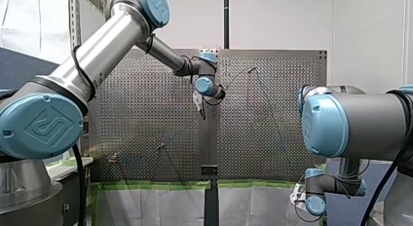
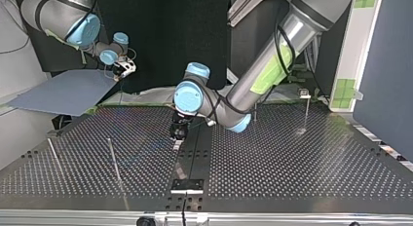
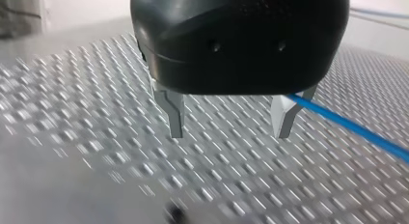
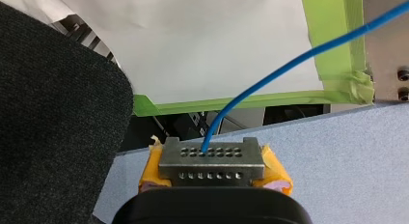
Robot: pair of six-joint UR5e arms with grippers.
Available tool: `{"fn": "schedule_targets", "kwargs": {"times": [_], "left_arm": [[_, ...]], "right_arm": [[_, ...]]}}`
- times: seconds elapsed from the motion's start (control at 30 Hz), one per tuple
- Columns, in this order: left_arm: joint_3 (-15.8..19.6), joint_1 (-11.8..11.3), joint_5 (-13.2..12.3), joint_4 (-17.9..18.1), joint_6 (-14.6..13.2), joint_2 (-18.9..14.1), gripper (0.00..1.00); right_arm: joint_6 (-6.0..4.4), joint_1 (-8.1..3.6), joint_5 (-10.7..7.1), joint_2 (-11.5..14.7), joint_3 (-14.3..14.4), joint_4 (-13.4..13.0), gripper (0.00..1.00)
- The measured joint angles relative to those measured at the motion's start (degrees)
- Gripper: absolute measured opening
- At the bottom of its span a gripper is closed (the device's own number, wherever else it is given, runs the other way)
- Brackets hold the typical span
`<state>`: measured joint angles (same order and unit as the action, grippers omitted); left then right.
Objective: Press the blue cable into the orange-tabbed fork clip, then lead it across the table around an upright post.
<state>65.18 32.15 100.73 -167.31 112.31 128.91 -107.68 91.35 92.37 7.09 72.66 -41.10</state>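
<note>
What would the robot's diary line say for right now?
left claw: open over the table, blue cable beside it | right claw: shut on blue cable, off the table

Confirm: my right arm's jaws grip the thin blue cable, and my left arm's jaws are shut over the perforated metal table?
Wrong on one count: my left arm's jaws are open, not shut. The left wrist view shows a clear gap between its metal fingers over the perforated metal table. My right arm's jaws do grip the thin blue cable.

Blue cable (image 4: 289,63), bright green tape (image 4: 333,35), grey hole-dotted table (image 2: 292,158).
</note>
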Motion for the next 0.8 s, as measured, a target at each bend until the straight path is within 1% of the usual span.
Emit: {"fn": "schedule_targets", "kwargs": {"times": [0.13,0.27,0.6,0.7,0.8], "left_arm": [[0.0,0.3,-2.1,-0.6,1.5,-2.1,0.89],[0.0,0.5,-4.2,-2.2,3.5,-3.8,0.89],[0.0,1.4,-9.9,-7.7,8.9,-4.6,0.89],[0.0,1.7,-11.6,-8.8,8.7,-5.3,0.89],[0.0,2.1,-13.4,-8.3,8.2,-6.7,0.89]], "right_arm": [[0.0,0.01,0.0,0.0,0.0,0.1,0.0],[0.01,0.01,0.01,0.0,0.0,0.4,0.0],[0.08,0.02,0.01,0.0,0.0,1.1,0.0],[0.09,0.02,0.01,0.0,0.0,1.1,0.0],[0.09,0.0,0.01,0.0,0.0,1.2,0.0]]}}
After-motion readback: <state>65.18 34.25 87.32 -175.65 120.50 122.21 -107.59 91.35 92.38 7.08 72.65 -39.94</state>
